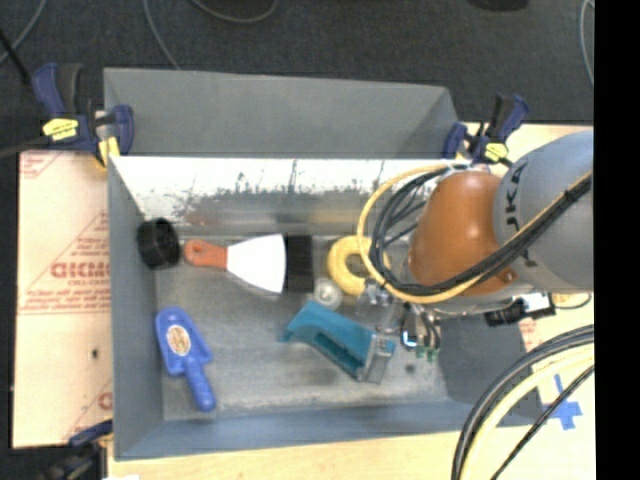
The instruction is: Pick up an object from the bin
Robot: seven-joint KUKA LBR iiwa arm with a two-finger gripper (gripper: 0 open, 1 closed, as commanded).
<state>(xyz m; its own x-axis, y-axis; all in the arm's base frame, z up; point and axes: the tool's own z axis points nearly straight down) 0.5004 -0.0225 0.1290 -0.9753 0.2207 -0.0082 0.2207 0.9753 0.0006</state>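
My gripper (378, 356) is low in the bin's front right part, at the right end of a teal plastic piece (325, 333) that lies flat on the floor. It overlaps that end of the piece. A yellow tape roll (348, 266) lies just behind, partly under the arm's cables. A small pale ball (327, 292) rests between the roll and the teal piece.
An orange-handled brush with a white and black head (258, 261) lies mid-bin, a black round cap (157, 243) at the left wall. A blue handled tool (184, 354) sits front left. The arm's orange cover and cables hang over the right side.
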